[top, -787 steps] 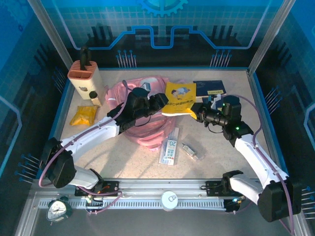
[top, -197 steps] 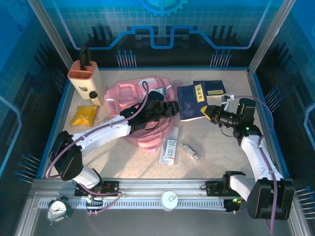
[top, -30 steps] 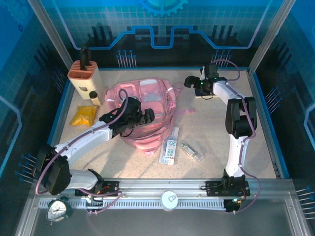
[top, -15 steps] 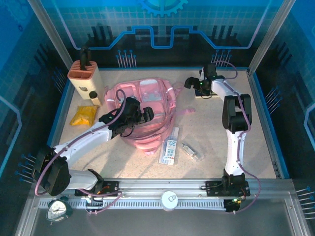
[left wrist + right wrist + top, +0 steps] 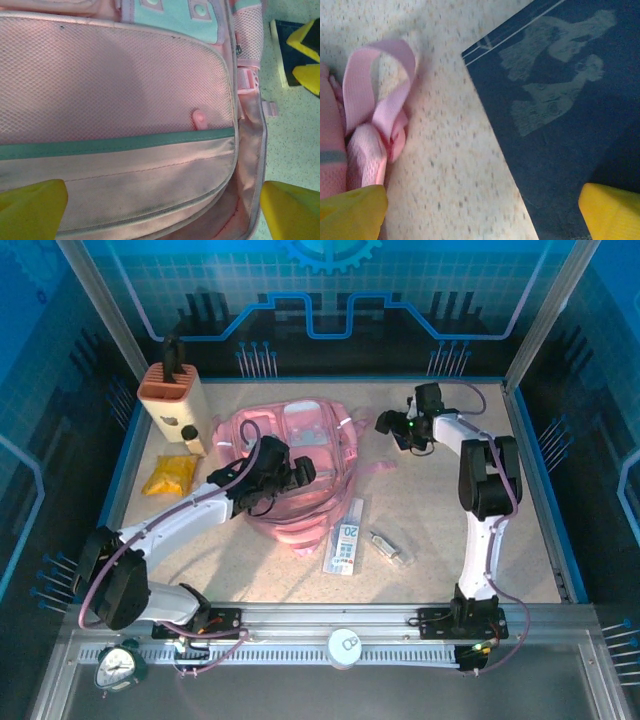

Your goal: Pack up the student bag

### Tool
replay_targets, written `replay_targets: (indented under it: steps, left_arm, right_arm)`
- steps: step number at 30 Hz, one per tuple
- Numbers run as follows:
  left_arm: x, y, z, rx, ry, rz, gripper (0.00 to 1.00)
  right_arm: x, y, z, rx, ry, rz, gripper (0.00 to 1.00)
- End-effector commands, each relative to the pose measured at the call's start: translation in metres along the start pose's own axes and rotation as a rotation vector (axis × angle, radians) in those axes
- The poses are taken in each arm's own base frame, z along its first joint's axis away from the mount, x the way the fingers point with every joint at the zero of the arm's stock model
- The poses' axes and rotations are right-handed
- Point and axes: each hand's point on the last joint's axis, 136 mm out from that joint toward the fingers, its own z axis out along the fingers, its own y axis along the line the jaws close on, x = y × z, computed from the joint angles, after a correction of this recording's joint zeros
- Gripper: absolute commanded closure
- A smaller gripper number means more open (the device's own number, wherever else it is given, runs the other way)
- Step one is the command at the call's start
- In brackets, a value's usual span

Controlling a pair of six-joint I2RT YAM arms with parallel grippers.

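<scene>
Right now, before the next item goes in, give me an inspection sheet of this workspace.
Surface: speckled beige table, blue-rimmed.
Job's things: pink student bag lying left of centre; dark blue book on the table beside its strap.
Clutter: tan knife block at the far left; yellow packet; box marked 20; small clear item; alarm clock by the near rail.
Grippers: left gripper open over the bag's mesh panel; right gripper open above the book's edge.
Cables: purple cables loop along both arms; no snag seen.
Surroundings: blue printed enclosure walls, metal frame posts.
</scene>
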Motion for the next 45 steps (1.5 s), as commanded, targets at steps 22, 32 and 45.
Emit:
replay_targets:
  steps: [22, 32, 45]
  left_arm:
    - [-0.005, -0.036, 0.002, 0.092, 0.029, 0.009, 0.01]
    - [0.02, -0.093, 0.012, 0.172, 0.062, 0.059, 0.02]
    - [0.093, -0.169, 0.079, 0.243, 0.274, 0.146, 0.18]
  right_arm:
    - [0.181, -0.02, -0.139, -0.03, 0.122, 0.005, 0.0]
    - [0.166, 0.001, -0.12, -0.1, 0.115, 0.041, 0.0]
    - [0.175, -0.07, -0.153, 0.024, 0.019, 0.198, 0.0]
